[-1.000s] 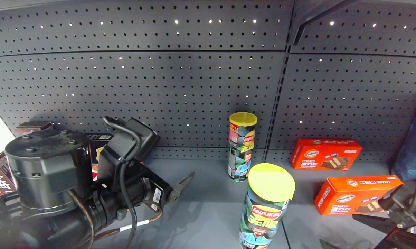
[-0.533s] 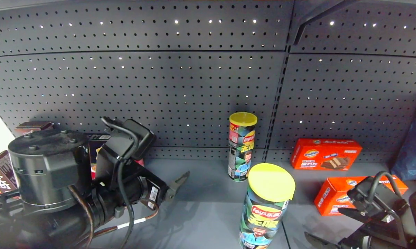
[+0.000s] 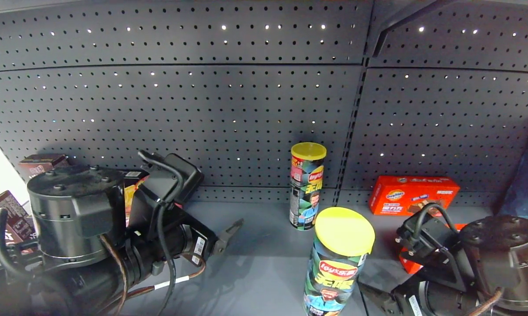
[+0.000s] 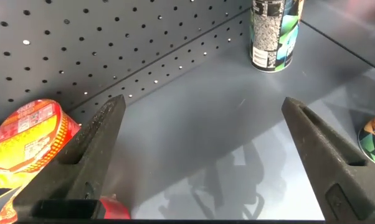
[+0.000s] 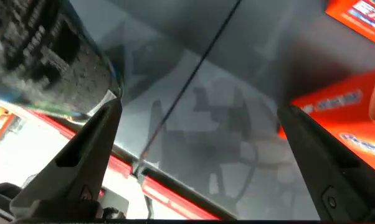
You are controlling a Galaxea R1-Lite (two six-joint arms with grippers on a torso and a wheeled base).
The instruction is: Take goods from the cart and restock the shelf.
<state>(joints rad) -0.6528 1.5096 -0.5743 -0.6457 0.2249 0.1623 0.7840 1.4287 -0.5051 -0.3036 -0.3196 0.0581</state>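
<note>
Shelf: a grey board (image 3: pixel 255 263) with a red strip along its front edge (image 5: pixel 175 193); the front can stands on it close to that edge.
Front can: a tall chip can (image 3: pixel 338 263) with a yellow lid, upright, with nothing holding it.
Rear can: a second can of the same kind (image 3: pixel 307 186), upright, behind the front can and slightly to its left, against the back wall; the two are apart.
Back wall: a dark pegboard (image 3: pixel 202 109) rising behind the front can.
Left gripper: (image 4: pixel 203 106) well to the left of the front can, low over the board, fingers spread wide with only bare shelf between them, grasping nothing.
Right gripper: (image 5: pixel 200 109) just to the right of the front can near its base, fingers spread apart and empty; the can sits just past one fingertip (image 5: pixel 109 109), and whether they touch cannot be told.
Orange boxes: one (image 3: pixel 413 195) lies flat to the right of and behind the front can by the wall; another (image 5: pixel 337 118) lies nearer, right of the front can, largely hidden by the right arm in the head view.
Red tub: a red and yellow tub (image 4: pixel 28 134), far left of the front can, by the wall.
Dark boxes: (image 3: pixel 40 162) farther left of the front can than the tub.
Blue bag: (image 3: pixel 527 184) far right of the front can, past the orange boxes.
</note>
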